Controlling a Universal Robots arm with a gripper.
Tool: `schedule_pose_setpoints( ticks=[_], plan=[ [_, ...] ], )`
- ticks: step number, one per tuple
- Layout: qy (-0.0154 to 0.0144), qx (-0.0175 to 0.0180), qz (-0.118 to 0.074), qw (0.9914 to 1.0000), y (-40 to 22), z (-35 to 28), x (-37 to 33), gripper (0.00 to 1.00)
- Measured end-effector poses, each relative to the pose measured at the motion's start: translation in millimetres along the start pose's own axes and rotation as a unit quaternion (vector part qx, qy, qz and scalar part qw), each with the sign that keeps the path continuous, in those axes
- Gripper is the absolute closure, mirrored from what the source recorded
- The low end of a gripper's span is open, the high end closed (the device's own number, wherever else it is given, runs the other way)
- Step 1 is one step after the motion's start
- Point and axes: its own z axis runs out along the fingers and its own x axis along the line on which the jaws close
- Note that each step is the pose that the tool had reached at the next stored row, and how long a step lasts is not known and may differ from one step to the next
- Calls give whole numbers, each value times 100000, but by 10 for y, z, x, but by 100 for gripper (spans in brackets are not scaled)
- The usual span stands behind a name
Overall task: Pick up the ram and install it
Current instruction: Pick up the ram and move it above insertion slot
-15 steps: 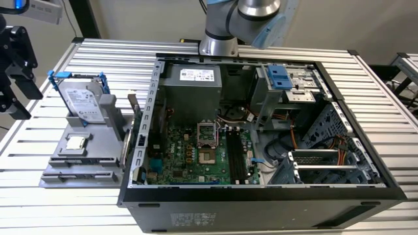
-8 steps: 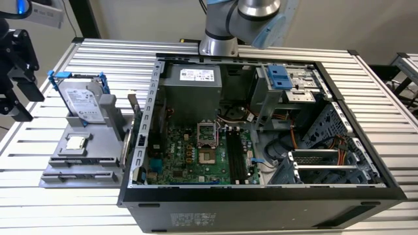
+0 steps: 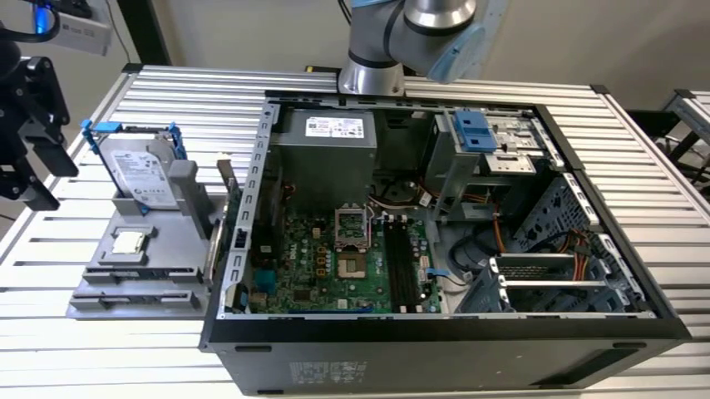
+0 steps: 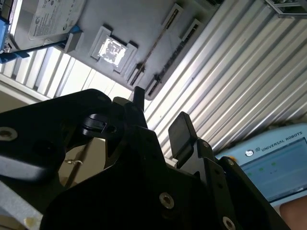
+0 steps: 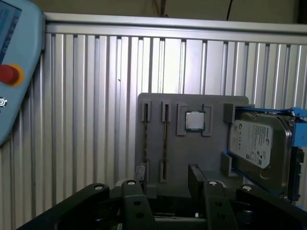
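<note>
Gripper (image 5: 168, 168) hangs clear of the parts, fingers (image 5: 195, 184) spread with nothing between them; both wrist views show the gap empty. The ram (image 5: 165, 139) sits untouched, standing on edge in a slot of the grey holder (image 5: 213, 160), in the slot nearer the chip (image 5: 194, 120). The second slot on its far side also holds a ram stick. In the second wrist view the ram (image 4: 157, 42) is a thin line between two end brackets, apart from the fingertips. Hard drive (image 5: 254, 143) in a blue frame stands at the other end of the holder, just beside the chip. The holder lies on the slatted worktop (image 5: 86, 120). In the exterior view the open computer case (image 3: 444, 337) is to the exterior view's right of the holder, motherboard (image 3: 332, 266) exposed, long black slots (image 3: 401, 266) not filled as far as can be told. A light blue pendant (image 5: 17, 62) with a red button sits at the edge of the first wrist view.
</note>
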Motion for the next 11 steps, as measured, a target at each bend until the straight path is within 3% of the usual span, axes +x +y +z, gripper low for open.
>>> schedule_pose_setpoints(
  ticks=[11],
  plan=[
    [-1, 1, 0, 100000, -1, 79, 2, 0]
  ],
)
